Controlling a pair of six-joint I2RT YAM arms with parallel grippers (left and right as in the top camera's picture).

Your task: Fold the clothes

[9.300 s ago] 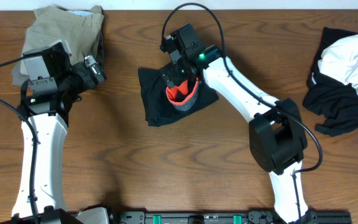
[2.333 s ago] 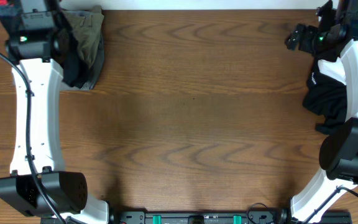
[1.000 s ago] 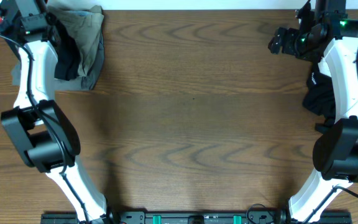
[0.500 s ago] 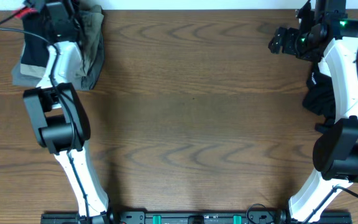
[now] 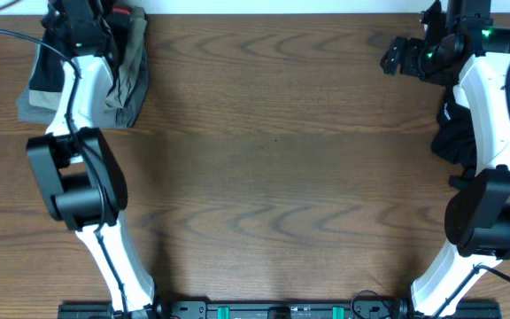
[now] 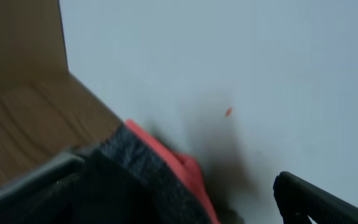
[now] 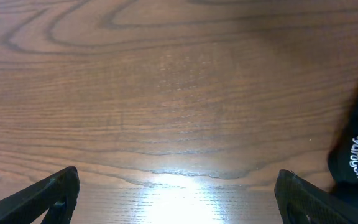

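Since the previous frame, the left gripper point(image 6: 178, 174) has swung over the khaki garment point(image 5: 131, 62). It stands wide open, with the folded black trousers point(image 6: 123, 180) released on top. The right gripper point(image 7: 179, 186), well apart, is open and empty. Stacking appears complete; next, fetch the unfolded black garment point(image 5: 452, 135).

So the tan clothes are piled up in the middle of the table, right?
Not the middle. The tan clothes are piled up at the far left corner of the table. The overhead view shows it.
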